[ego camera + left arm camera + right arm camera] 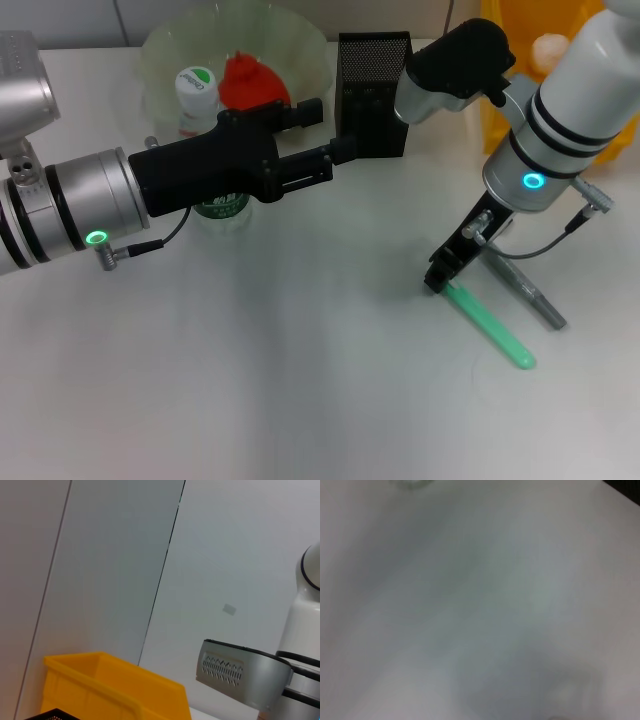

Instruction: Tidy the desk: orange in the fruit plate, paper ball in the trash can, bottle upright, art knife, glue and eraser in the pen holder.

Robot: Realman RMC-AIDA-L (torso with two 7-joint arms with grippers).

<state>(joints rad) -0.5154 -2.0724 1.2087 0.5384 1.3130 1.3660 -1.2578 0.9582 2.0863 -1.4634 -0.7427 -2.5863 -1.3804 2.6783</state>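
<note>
The orange (250, 85) lies in the pale-green fruit plate (300, 45) at the back. The bottle (197, 92) stands upright in front of the plate, its green label showing under my left arm. My left gripper (330, 130) is open and empty, held level just left of the black mesh pen holder (375, 95). My right gripper (438, 280) is down on the table at the far end of a green translucent glue stick (492, 328). A grey art knife (528, 292) lies beside it. The paper ball (551, 48) sits in the yellow trash can (515, 60). The eraser is not in view.
The left wrist view shows the trash can (110, 685), a corner of the pen holder (50, 715) and my right arm (250, 675). The right wrist view shows mostly bare white table (480, 600), with a corner of the pen holder and the bottle's base at the top edge. The white table (250, 380) runs to the front.
</note>
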